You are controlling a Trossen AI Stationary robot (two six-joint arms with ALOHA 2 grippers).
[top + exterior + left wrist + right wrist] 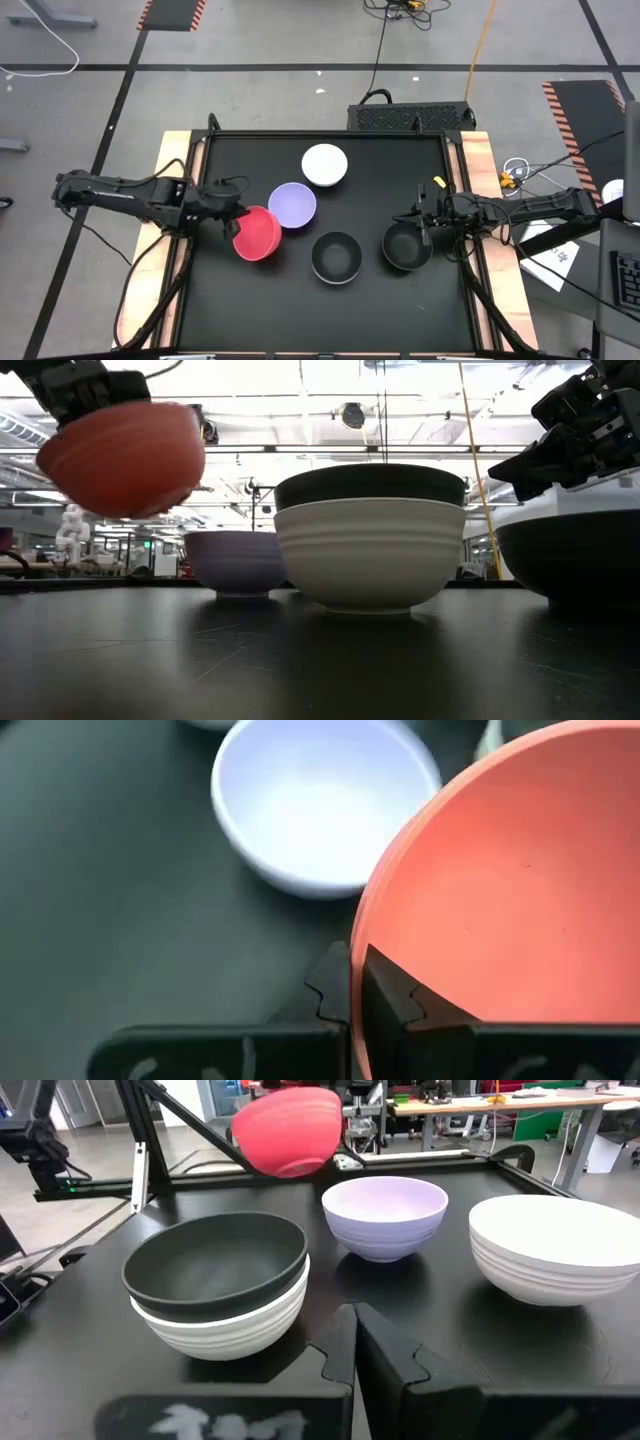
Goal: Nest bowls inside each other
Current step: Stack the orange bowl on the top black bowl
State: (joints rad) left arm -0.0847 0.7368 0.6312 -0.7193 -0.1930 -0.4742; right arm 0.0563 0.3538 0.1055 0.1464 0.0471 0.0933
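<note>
My left gripper [232,220] is shut on a red bowl [258,235] and holds it in the air at the table's left, beside a lavender bowl [292,204] that stands on its base. A white bowl [325,165] stands farther back. A black bowl [215,1260] sits nested in a second white bowl [230,1325] near the middle. Another black bowl [405,250] stands at the right. My right gripper [422,222] is shut and hovers over this bowl's far rim with nothing between its fingers. My left gripper pinches the red bowl's rim [362,935] on the side nearest the arm, one finger inside the bowl and one outside. The fingers come from the table's left, slanting down. The bowl [120,455] hangs clear of the table, tilted.
The black mat [250,300] has free room along its near edge and at its far left corner. Wooden strips [170,160] border the table on the left and right. Cables and a dark box [410,115] lie behind the far edge.
</note>
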